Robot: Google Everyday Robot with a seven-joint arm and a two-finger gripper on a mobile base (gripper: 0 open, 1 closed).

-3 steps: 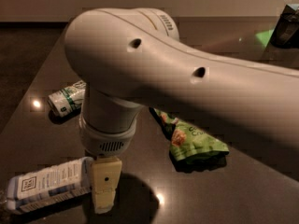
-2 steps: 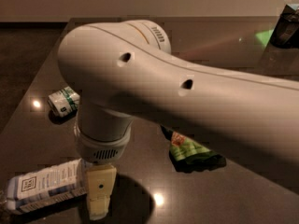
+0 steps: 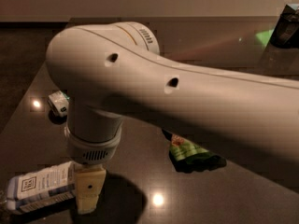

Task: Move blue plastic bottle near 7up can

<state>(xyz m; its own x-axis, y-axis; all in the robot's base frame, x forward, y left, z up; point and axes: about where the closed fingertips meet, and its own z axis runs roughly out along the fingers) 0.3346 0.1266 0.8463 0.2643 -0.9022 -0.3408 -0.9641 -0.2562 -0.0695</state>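
The blue plastic bottle lies on its side at the bottom left of the dark table, its pale label with a square mark facing up. The 7up can lies on its side further back at the left, mostly hidden behind my arm. My gripper hangs below the white wrist, right against the bottle's right end. Only one cream finger shows.
A green snack bag lies on the table right of the gripper, partly under my arm. A dark box with a green glow stands at the far right back. The table's left edge runs close to the can.
My arm has swung left and lower, covering more of the can and snack bag. The gripper has moved left, closer to the bottle's end.
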